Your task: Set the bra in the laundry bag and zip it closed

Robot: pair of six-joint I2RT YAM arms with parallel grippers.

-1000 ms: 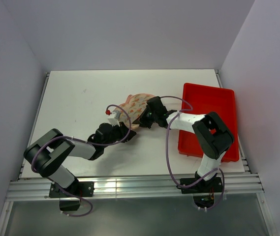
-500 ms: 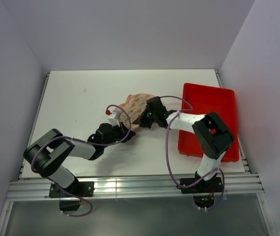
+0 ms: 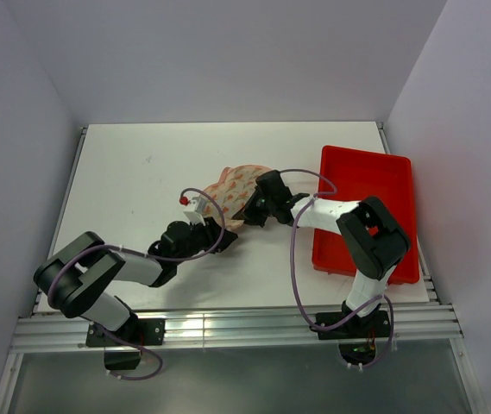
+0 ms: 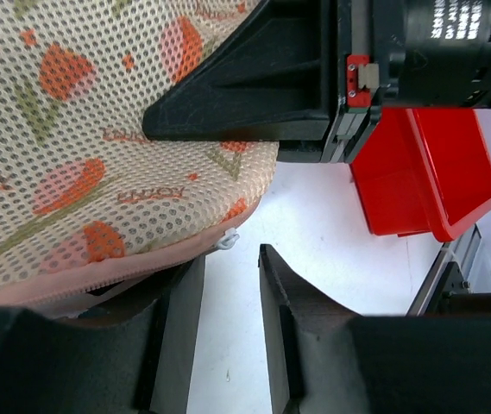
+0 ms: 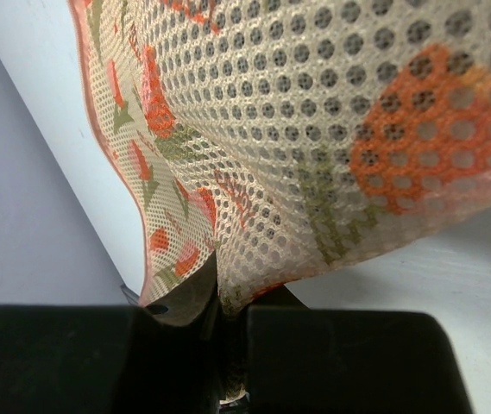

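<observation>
While the left claw is parted just short of it, the beige, orange-printed mesh laundry bag is pinched by the right claw.

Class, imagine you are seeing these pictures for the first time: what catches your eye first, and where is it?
The flower-printed laundry bag lies mid-table. The right gripper pinches its mesh, and the left gripper gapes just below its pink rim. A bright red tray sits at the table's right side.
</observation>
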